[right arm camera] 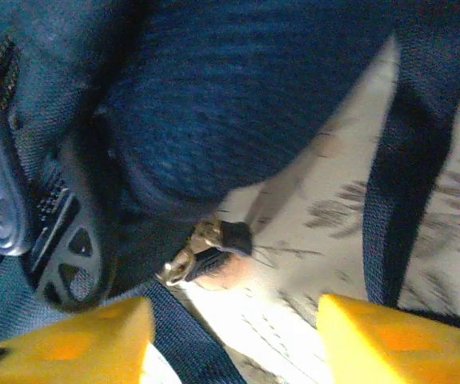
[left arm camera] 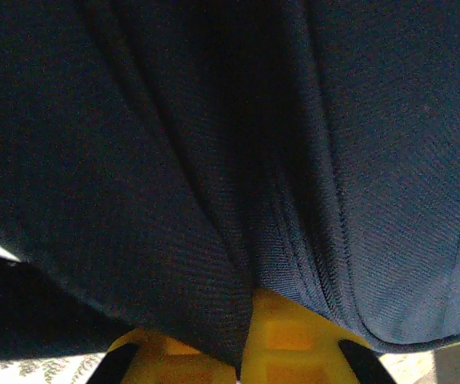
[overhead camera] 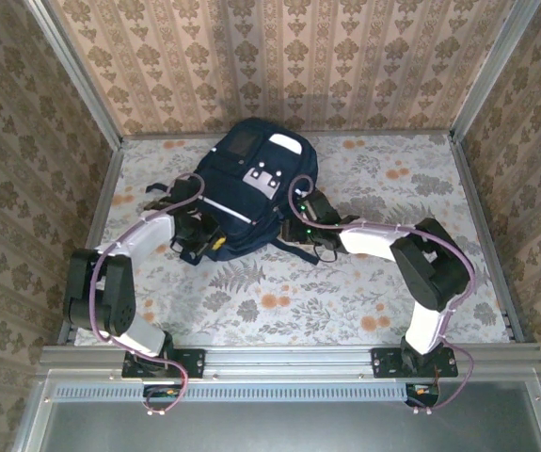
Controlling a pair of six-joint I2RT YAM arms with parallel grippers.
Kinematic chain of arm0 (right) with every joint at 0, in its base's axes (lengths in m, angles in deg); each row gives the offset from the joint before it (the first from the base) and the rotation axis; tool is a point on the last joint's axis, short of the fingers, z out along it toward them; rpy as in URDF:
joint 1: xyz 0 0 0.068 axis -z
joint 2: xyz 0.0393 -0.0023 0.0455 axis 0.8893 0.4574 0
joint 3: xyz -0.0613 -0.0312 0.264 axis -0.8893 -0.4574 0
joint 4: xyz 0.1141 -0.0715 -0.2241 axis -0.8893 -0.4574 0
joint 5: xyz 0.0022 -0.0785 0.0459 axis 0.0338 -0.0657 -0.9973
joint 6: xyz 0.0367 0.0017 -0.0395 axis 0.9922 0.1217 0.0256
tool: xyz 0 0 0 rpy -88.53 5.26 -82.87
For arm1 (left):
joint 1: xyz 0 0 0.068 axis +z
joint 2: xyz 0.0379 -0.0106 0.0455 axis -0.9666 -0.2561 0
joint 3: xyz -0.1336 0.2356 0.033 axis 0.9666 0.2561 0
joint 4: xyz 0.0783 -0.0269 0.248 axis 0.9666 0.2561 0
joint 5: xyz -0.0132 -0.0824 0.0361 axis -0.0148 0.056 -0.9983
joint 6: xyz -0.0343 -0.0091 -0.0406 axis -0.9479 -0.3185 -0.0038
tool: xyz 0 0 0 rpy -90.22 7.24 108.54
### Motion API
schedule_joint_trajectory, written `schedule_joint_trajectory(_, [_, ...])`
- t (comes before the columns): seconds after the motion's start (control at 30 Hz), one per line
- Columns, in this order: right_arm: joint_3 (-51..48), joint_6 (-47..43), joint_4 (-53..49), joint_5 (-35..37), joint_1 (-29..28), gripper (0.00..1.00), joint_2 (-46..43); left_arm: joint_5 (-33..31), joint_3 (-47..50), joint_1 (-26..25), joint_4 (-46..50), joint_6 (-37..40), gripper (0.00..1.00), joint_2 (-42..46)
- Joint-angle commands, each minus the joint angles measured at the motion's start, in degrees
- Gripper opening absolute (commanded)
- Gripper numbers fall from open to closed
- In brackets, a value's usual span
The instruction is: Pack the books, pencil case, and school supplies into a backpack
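The backpack [left arm camera: 134, 160] is matt, woven navy cloth; its zipper pull [right arm camera: 183, 262] is shiny metal.

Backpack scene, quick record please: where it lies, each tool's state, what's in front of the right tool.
backpack: lying on the floral table, centre-back, between the two arms
left tool: shut on a fold of the backpack's navy fabric, at its near-left edge
right tool: open, holding nothing, at the near-right side
ahead of right tool: metal zipper pull, dark strap to its right
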Motion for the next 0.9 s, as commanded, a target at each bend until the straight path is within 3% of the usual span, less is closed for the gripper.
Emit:
schedule_joint_trajectory(0.0, [-4.7,1.2,-3.7,2.2,0.2,0.71,-9.6,2.1,-1.3,-4.7,-0.7,2.0,0.00,-0.7])
schedule_joint_trajectory(0.07, [-7.8,1.5,-6.4,4.8,0.1,0.82,-16.4,4.8,-3.2,-6.9,-1.0,1.7,0.00,-3.0])
schedule_joint_trajectory(0.13, [-10.0,1.6,-10.3,10.5,0.1,0.87,-24.2,7.4,-5.7,-10.1,-1.6,1.6,0.00,-5.1])
schedule_joint_trajectory(0.17, [-10.7,2.2,-12.8,14.8,0.1,1.00,-27.6,8.5,-7.6,-12.0,-1.4,2.2,0.00,-6.3])
schedule_joint_trajectory(0.37, [-12.9,-0.8,-17.0,28.9,0.4,1.00,-42.5,18.1,-18.1,-22.8,0.9,5.0,0.11,-13.3])
schedule_joint_trajectory(0.5, [-13.8,-4.0,-14.6,26.1,1.3,1.00,-45.1,20.0,-20.8,-27.9,-1.9,1.1,0.18,-16.0])
schedule_joint_trajectory(0.57, [-13.4,-4.4,-14.5,24.8,1.7,1.00,-45.3,20.7,-22.1,-29.5,-3.3,-0.3,0.27,-17.2])
schedule_joint_trajectory(0.67, [-12.9,-5.0,-15.0,24.2,2.3,1.00,-45.8,21.2,-23.6,-30.6,-2.9,0.4,0.50,-17.5])
schedule_joint_trajectory(0.8, [-12.2,-5.1,-16.4,26.1,2.9,1.00,-46.5,22.8,-22.0,-30.7,-5.8,4.1,0.59,-14.0])
schedule_joint_trajectory(0.83, [-11.4,-5.5,-17.2,26.2,3.0,1.00,-46.3,23.4,-20.4,-31.0,-9.4,4.6,0.73,-11.9])
schedule_joint_trajectory(0.87, [-10.1,-6.0,-18.6,26.3,3.1,1.00,-45.9,23.4,-19.1,-31.2,-11.9,6.0,0.99,-9.5])
